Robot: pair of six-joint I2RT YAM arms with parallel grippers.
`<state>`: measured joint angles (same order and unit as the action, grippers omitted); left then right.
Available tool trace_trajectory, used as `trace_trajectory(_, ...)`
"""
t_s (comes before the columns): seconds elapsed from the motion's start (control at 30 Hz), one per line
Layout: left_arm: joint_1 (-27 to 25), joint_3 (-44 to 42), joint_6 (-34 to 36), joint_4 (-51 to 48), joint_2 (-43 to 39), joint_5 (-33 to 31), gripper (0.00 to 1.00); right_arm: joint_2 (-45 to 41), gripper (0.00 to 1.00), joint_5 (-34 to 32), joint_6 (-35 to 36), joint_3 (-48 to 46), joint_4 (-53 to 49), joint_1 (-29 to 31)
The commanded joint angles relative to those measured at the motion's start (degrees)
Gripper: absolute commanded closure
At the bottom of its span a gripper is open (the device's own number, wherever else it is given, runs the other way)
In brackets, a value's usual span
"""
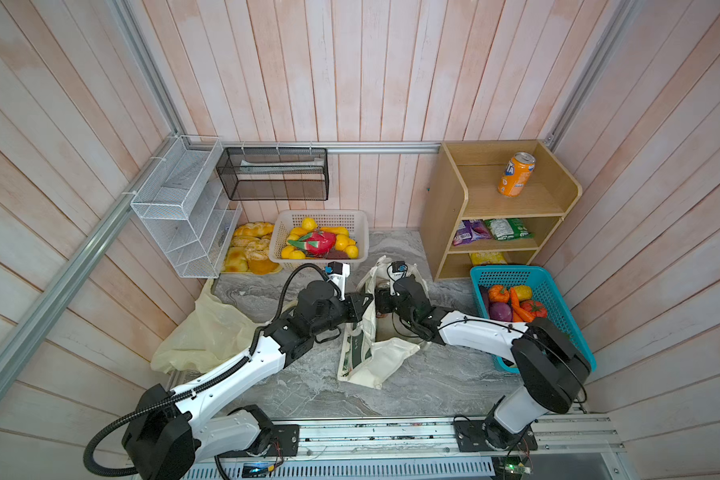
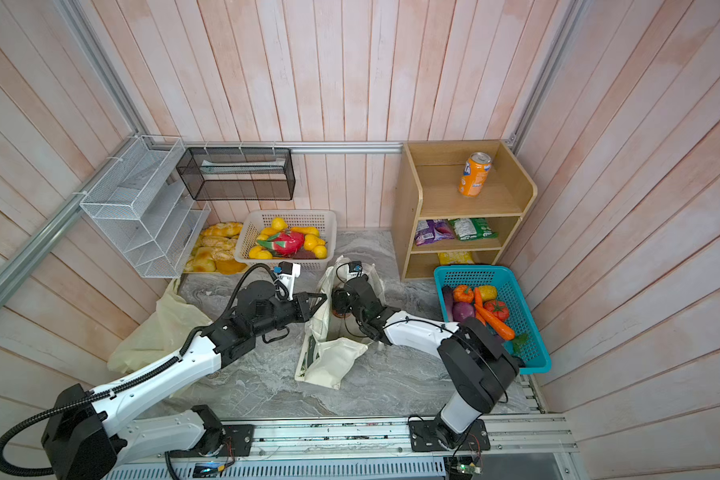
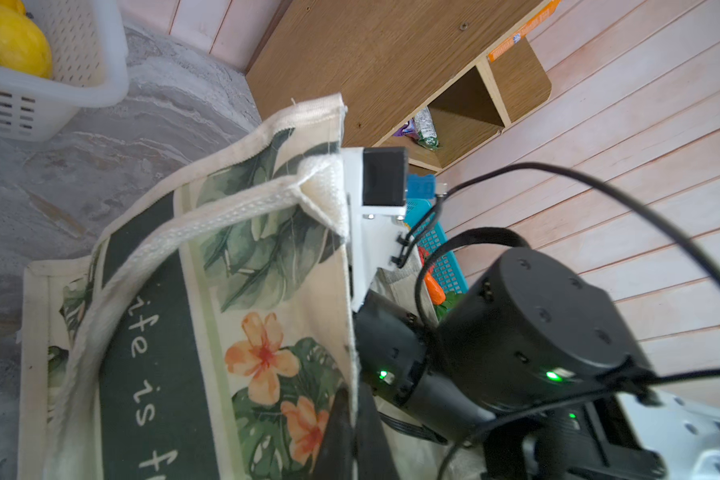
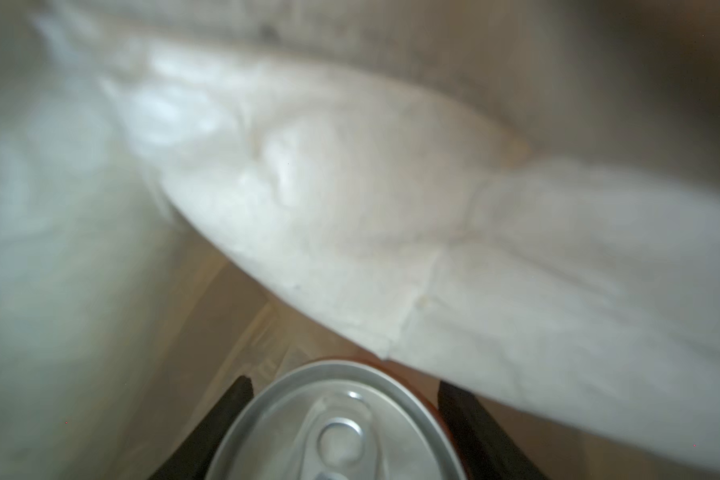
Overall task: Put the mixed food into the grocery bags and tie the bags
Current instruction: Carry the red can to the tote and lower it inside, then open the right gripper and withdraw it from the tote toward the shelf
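Pink-washed wood planks wall in the whole booth, and the deck is a grey marble-look tabletop [image 1: 433, 374], bare up front and cluttered at the back. The wooden shelf [image 1: 445, 208] sits back right.

The pale-yellow plastic bag [image 1: 208, 332] lies crumpled on the left with the left arm crossing over part of it, so I can't tell what's inside. Mid-table the canvas tote [image 1: 375, 357] stands open, but the right arm blocks most of its inside in both top views.

The left gripper [image 3: 352, 428] is pinched tight on the tote's rim, and only its dark tips make it into the wrist view. The right gripper [image 4: 346, 390] is down inside the tote, fingers [image 4: 233, 399] clamped either side of the cola can [image 4: 333, 432]. Only the silver lid is sharp, and the frame edge cuts it off. There's a sliver of red past it, and the cloth all round is pure blur.

The purple snack packet [image 1: 468, 232] is on the shelf's middle level.
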<state>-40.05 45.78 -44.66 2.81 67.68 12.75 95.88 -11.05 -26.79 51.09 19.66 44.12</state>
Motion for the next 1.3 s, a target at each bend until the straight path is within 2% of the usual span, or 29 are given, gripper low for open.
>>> trace_trajectory(0.0,0.87,-1.98,-1.41,1.94,-1.5,2.43,1.0,4.07,0.84,2.83,-0.12,4.32,4.77,0.67)
trace_trajectory(0.1,1.34,-2.83,-1.12,1.46,-2.15,2.3,1.0,7.49,0.51,6.3,0.62,6.79,0.35,0.79)
trace_trajectory(0.17,1.51,-3.53,-0.99,1.23,-2.72,2.26,1.0,8.42,0.34,8.11,1.23,7.86,-3.14,0.75)
trace_trajectory(0.23,1.64,-4.07,-1.04,1.08,-3.29,2.17,1.0,8.16,0.25,10.7,2.16,8.68,-6.35,0.78)
trace_trajectory(0.37,1.73,-4.6,-0.44,0.06,-4.17,1.75,1.0,3.88,0.17,16.19,4.87,10.97,-14.56,0.76)
trace_trajectory(0.53,1.97,-4.47,0.56,-1.27,-4.83,1.65,1.0,-5.19,0.16,23.76,6.96,16.29,-26.59,0.79)
trace_trajectory(0.63,2.0,-4.35,1.55,-2.59,-5.36,1.22,1.0,-13.5,0.16,24.23,5.94,16.85,-29.87,0.75)
trace_trajectory(0.87,2.08,-4.63,3.87,-5.26,-6.85,0.41,1.0,-28.38,0.19,12.36,6.26,13.68,-38.0,-1.5)
trace_trajectory(1.0,2.11,-4.91,4.4,-5.79,-7.1,-0.03,1.0,-31.42,0.19,10.53,3.31,8.29,-38.75,-3.73)
trace_trajectory(1.27,2.1,-4.11,5.71,-7.85,-8.44,-1.39,1.0,-38.39,0.17,4.9,-5.51,-2.41,-40.36,-3.82)
